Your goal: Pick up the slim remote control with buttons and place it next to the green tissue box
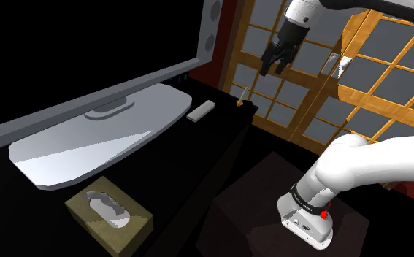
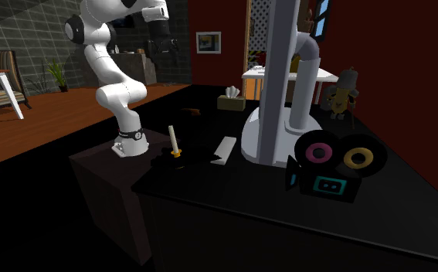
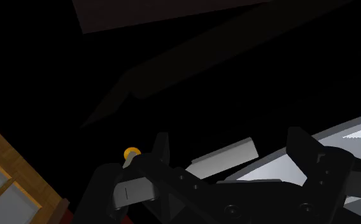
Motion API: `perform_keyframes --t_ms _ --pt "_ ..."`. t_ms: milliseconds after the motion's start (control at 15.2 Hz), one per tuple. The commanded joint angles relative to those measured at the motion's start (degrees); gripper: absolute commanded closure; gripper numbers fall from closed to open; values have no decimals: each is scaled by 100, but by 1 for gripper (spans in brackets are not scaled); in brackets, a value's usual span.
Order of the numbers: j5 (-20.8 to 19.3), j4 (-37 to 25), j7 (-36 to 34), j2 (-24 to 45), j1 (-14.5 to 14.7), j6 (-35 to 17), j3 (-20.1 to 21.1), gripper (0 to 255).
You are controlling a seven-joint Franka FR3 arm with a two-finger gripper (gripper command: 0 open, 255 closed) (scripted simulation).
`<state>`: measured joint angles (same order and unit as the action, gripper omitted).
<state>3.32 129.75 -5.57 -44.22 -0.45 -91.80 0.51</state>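
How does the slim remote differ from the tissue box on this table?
The remote is a thin, flat, pale grey bar; the tissue box is a taller olive block with pale tissue in its top opening. The remote lies by the far end of the grey TV base in the shoulder view, the tissue box by its near end. Both rest on the black tabletop, untouched by the open claw.

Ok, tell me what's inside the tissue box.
Through the oval slot in the top of the tissue box, white tissue shows. The rest of the inside is covered by the box's top and walls.
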Motion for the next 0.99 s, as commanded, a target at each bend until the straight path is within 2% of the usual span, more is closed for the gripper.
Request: perform_keyframes --t_ms 0,528,924 --pt "0 0 0 0 0 0 0 0" --pt "216 137 -1780 1216 -370 -1234 771 0" --pt "132 -128 -3128 2401 -665 -2027 1230 0"
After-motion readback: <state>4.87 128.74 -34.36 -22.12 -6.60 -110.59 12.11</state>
